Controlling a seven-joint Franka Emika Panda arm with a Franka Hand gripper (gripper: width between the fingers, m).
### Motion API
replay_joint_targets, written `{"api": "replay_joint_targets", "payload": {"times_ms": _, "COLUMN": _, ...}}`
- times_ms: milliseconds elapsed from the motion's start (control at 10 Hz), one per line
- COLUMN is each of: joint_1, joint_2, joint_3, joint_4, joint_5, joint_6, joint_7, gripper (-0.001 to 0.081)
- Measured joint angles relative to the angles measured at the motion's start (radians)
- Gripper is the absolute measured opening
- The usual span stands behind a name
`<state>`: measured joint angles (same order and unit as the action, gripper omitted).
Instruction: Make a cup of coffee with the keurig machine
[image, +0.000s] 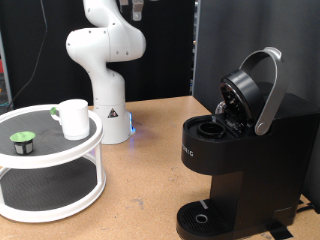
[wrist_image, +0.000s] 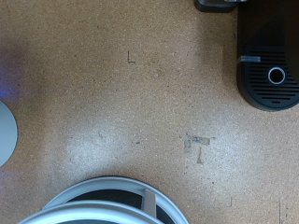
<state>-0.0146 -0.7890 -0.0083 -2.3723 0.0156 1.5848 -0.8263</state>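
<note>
The gripper is high at the exterior view's top edge, cut off by the frame, so I cannot tell whether its fingers are open or closed; the wrist view shows no fingers and nothing between them. It holds nothing that can be seen.

Well below the hand and off toward the exterior view's left, the cup stands upright on the top tier of a white 2-tier rack, with a small green-topped pod near it on the same tier, apart from the cup. Well below the hand toward the exterior view's right stands the keurig machine, its lid raised and the pod chamber open. Nothing sits on its round drip base. The wrist view looks straight down on the bare wooden table, with the drip base at one edge and the rack's rim at another.

Risks as I judge them: the pod is small and low, so a slightly off-centre pinch could flick it off the tier; the cup's smooth round wall could slip or tip if gripped near the rim; the raised lid and handle stand tall, and a low pass toward the chamber could strike them
</note>
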Motion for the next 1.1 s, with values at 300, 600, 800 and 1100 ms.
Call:
{"api": "replay_joint_targets", "payload": {"times_ms": 300, "joint_1": -0.010, "joint_2": 0.010, "joint_3": -0.113, "joint_4": 0.014, "joint_5": -0.026, "joint_6": -0.021, "joint_7": -0.126, "gripper": 0.0801}}
{"api": "replay_joint_targets", "payload": {"times_ms": 600, "joint_1": -0.017, "joint_2": 0.037, "joint_3": -0.158, "joint_4": 0.042, "joint_5": -0.051, "joint_6": -0.049, "joint_7": -0.177, "gripper": 0.0801}}
{"api": "replay_joint_targets", "payload": {"times_ms": 800, "joint_1": -0.019, "joint_2": 0.038, "joint_3": -0.176, "joint_4": 0.028, "joint_5": -0.057, "joint_6": -0.031, "joint_7": -0.207, "gripper": 0.0801}}
{"api": "replay_joint_targets", "payload": {"times_ms": 1100, "joint_1": -0.037, "joint_2": 0.076, "joint_3": -0.255, "joint_4": 0.022, "joint_5": -0.143, "joint_6": -0.009, "joint_7": -0.299, "gripper": 0.0801}}
